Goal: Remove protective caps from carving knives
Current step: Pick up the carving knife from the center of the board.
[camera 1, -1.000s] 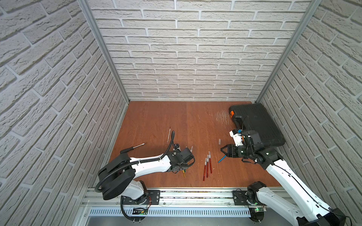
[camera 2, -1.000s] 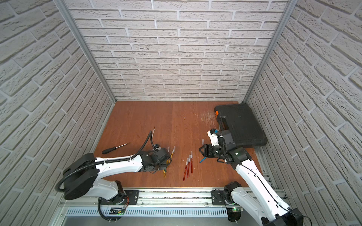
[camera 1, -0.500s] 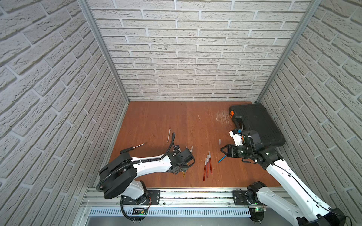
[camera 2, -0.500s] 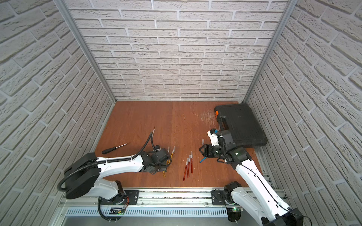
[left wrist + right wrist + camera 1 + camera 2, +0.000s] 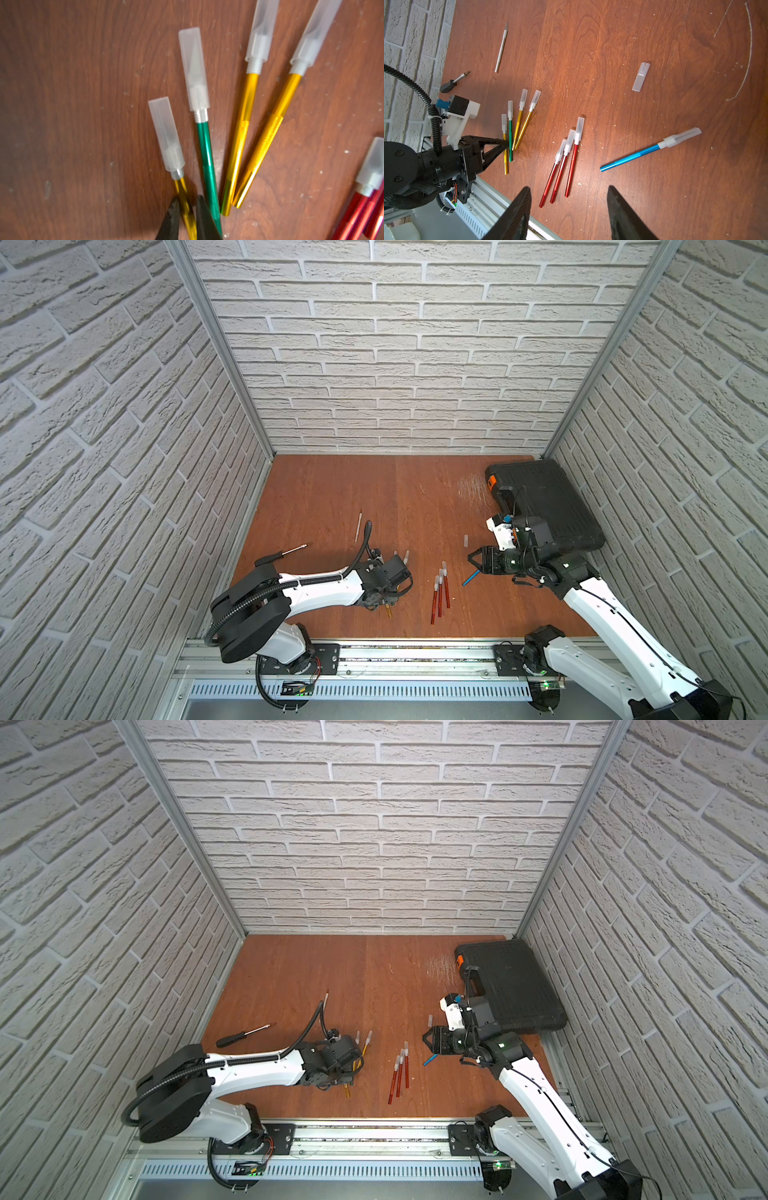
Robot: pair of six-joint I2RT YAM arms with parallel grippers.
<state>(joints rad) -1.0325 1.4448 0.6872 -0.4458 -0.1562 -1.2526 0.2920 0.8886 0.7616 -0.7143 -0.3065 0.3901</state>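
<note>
In the left wrist view my left gripper (image 5: 188,202) is slightly open around the handle of a gold carving knife (image 5: 182,188) lying on the table, its whitish protective cap (image 5: 166,135) still on. Beside it lie a capped green knife (image 5: 205,149) and two capped gold knives (image 5: 241,135). Three capped red knives (image 5: 562,166) lie together in front of my right gripper (image 5: 569,188), which hovers open and holds nothing. A capped blue knife (image 5: 633,156) lies to their right. One loose cap (image 5: 641,76) and an uncapped silver knife (image 5: 501,47) lie farther back.
A black tool case (image 5: 544,506) fills the back right corner behind my right arm. A black-handled screwdriver (image 5: 282,555) lies near the left wall. Brick walls close in three sides, and a metal rail (image 5: 395,655) runs along the front edge.
</note>
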